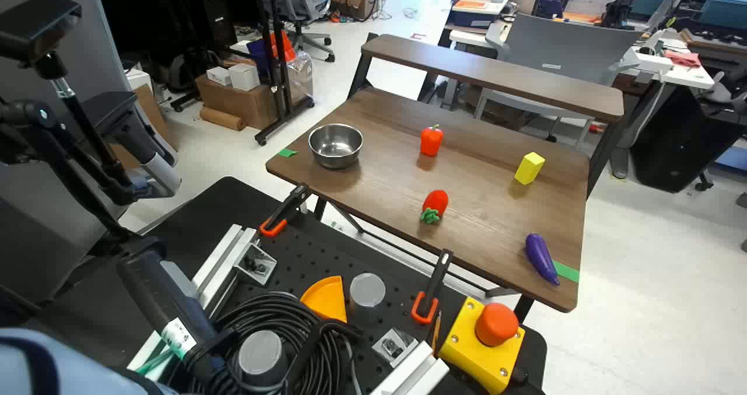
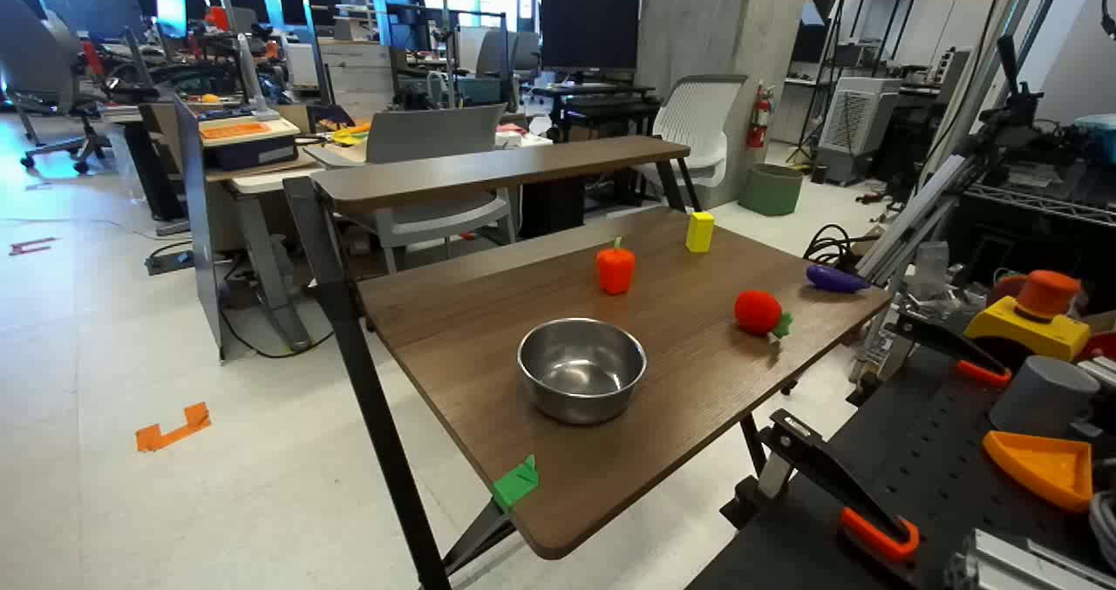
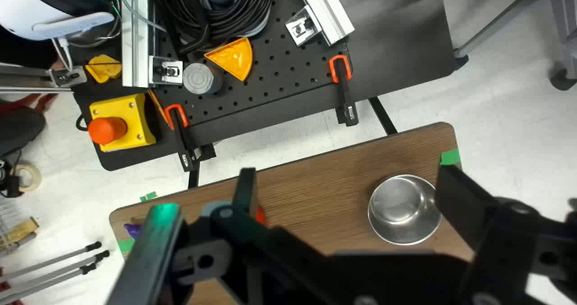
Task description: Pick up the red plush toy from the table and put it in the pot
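The red plush toy [image 1: 436,202], with a green part on one end, lies on the brown table near the edge by the black bench. It also shows in an exterior view [image 2: 758,312]. The shiny silver pot [image 1: 335,160] stands upright and empty toward one end of the table; it also shows in an exterior view [image 2: 571,405] and the wrist view [image 3: 399,206]. My gripper [image 3: 348,179] is open and empty, high above the table, its right finger overlapping the pot's edge in view. A red sliver shows beside the left finger; I cannot tell which item it is.
A red-orange pepper [image 1: 431,141], a yellow block [image 1: 529,168] and a purple eggplant [image 1: 541,259] are on the table [image 1: 484,220]. A raised shelf [image 1: 490,74] runs along the far side. Black clamps [image 1: 432,284] and a yellow emergency-stop box [image 1: 484,348] sit on the bench.
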Motion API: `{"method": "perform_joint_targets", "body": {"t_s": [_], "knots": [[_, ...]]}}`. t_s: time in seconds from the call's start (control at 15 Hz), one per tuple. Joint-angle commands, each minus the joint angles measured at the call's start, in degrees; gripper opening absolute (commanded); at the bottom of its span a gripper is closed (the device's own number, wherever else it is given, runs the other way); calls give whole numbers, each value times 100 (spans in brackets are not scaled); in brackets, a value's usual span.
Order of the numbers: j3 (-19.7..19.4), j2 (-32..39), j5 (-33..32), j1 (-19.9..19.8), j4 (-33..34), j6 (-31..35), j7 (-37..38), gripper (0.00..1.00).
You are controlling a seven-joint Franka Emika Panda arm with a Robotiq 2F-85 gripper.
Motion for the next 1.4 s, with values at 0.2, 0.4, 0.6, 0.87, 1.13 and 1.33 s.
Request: {"method": "perform_joint_targets", "body": {"t_s": [0.2, 0.4, 0.6, 0.87, 1.13, 1.33], "knots": [[-3, 2, -3, 2, 9, -9, 0, 100], [-3, 2, -3, 2, 9, -9, 0, 100], [-3, 2, -3, 2, 9, -9, 0, 100], [-133, 196, -460, -183, -84, 570, -160, 100], [-392, 446, -893, -424, -482, 1735, -298, 100], [-619, 785, -1041, -602, -799, 2768, -426, 100]]}}
